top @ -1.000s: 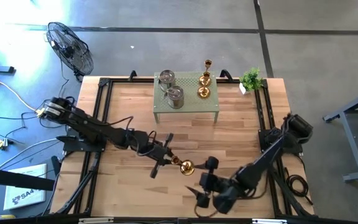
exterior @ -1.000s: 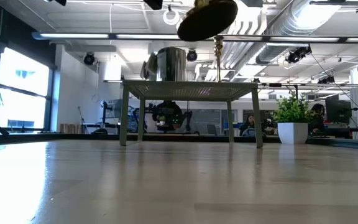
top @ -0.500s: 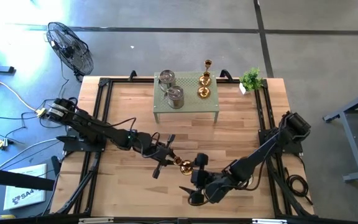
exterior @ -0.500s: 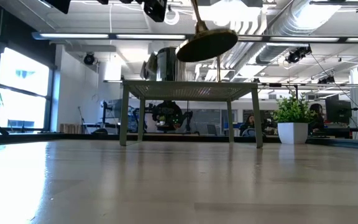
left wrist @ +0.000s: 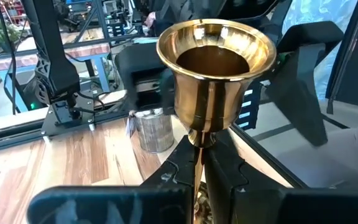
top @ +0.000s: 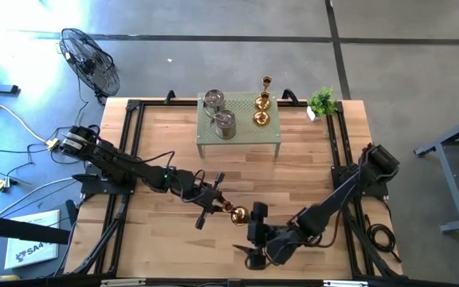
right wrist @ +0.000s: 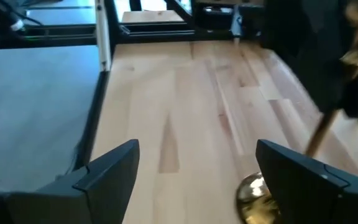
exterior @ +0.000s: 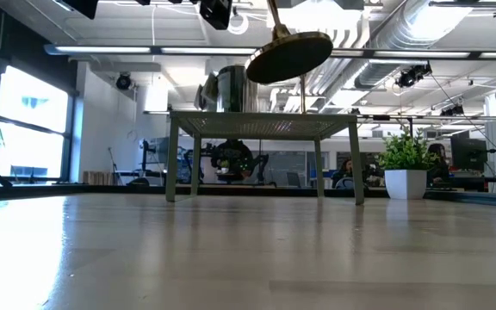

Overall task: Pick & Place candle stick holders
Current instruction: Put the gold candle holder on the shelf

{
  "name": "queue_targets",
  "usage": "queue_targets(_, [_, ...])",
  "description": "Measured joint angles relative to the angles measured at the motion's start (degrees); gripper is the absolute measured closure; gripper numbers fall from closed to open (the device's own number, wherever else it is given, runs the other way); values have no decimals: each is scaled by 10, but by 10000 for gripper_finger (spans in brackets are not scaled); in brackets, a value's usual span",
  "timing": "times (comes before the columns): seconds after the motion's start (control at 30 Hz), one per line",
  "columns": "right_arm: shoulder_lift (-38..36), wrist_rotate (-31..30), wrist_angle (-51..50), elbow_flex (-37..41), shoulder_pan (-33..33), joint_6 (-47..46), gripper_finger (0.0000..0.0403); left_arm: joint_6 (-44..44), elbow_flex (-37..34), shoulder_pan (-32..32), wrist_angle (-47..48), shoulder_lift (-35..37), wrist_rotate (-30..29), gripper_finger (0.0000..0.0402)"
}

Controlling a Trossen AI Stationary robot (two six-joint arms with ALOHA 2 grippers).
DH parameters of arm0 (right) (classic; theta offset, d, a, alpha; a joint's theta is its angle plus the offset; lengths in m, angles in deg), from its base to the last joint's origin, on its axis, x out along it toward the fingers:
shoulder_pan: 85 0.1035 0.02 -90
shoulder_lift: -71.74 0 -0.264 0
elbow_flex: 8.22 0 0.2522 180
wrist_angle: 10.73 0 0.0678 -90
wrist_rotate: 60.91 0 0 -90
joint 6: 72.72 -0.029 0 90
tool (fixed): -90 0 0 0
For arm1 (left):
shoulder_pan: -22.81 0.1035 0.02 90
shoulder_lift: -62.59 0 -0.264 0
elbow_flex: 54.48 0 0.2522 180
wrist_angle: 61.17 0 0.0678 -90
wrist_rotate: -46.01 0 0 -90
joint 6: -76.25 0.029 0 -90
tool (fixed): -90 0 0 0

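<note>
Gripping a gold candle stick holder by its stem, left gripper fingers closed, right gripper fingers spread beside its base.

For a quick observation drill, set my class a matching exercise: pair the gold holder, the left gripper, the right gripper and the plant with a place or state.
Things
1. gold holder
2. left gripper
3. right gripper
4. plant

Places or states
A. open, beside the holder's base
B. at the table's far right corner
C. clamped on a thin stem
D. held above the table

Pairs: 1-D, 2-C, 3-A, 4-B
</note>
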Motion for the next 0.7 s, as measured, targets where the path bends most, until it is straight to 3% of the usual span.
queue_targets(0.13, [0,-36,0,0,14,1,86,0,0,0,0,0,0,394])
queue_targets(0.37, [0,-167,-20,0,15,-6,86,0,0,0,0,0,2,394])
queue_targets(0.7, [0,-116,-69,0,-37,-68,86,6,0,0,-2,0,4,394])
